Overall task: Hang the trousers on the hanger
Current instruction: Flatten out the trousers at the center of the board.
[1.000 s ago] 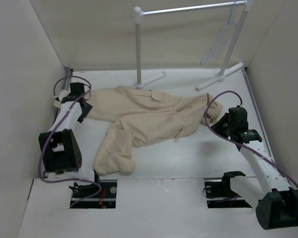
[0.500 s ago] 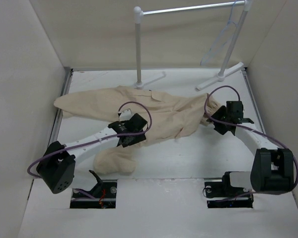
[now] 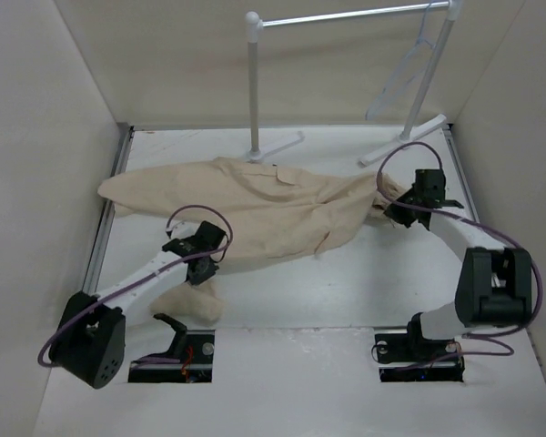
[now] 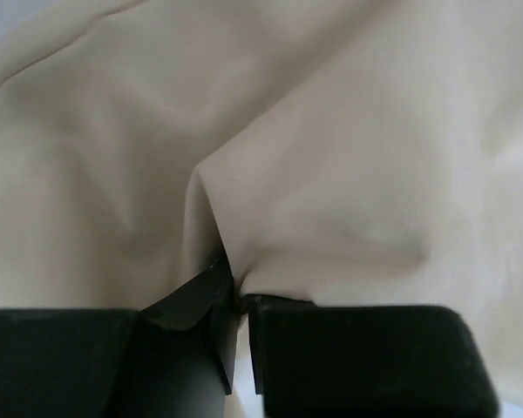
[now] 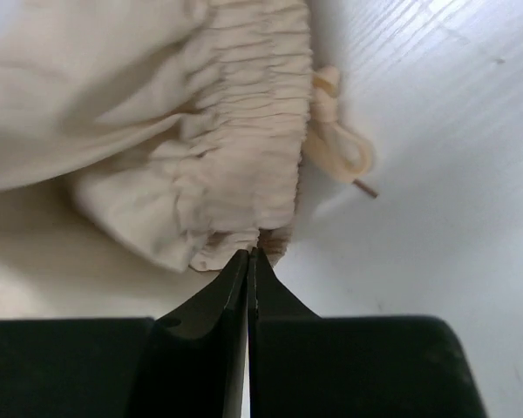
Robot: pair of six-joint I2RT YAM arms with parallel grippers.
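Note:
The beige trousers (image 3: pixel 273 214) lie flat across the table, one leg stretched to the far left and the other bent toward the near left. My left gripper (image 3: pixel 202 262) is shut on a fold of that near leg, as the left wrist view shows (image 4: pixel 236 293). My right gripper (image 3: pixel 393 210) is shut on the edge of the gathered waistband (image 5: pixel 244 139); its tips meet at the hem (image 5: pixel 253 254). The thin pale hanger (image 3: pixel 405 68) hangs from the right end of the rack bar, far from both grippers.
The clothes rack stands at the back, with a white post (image 3: pixel 253 86), a metal bar (image 3: pixel 346 15) and feet on the table. A drawstring loop (image 5: pixel 340 148) lies beside the waistband. White walls close in on the left, right and back.
My left arm swung from the far left to the near leg, shut on it and drew it back toward the near left, bunching the leg end. My right gripper moved onto the waistband.

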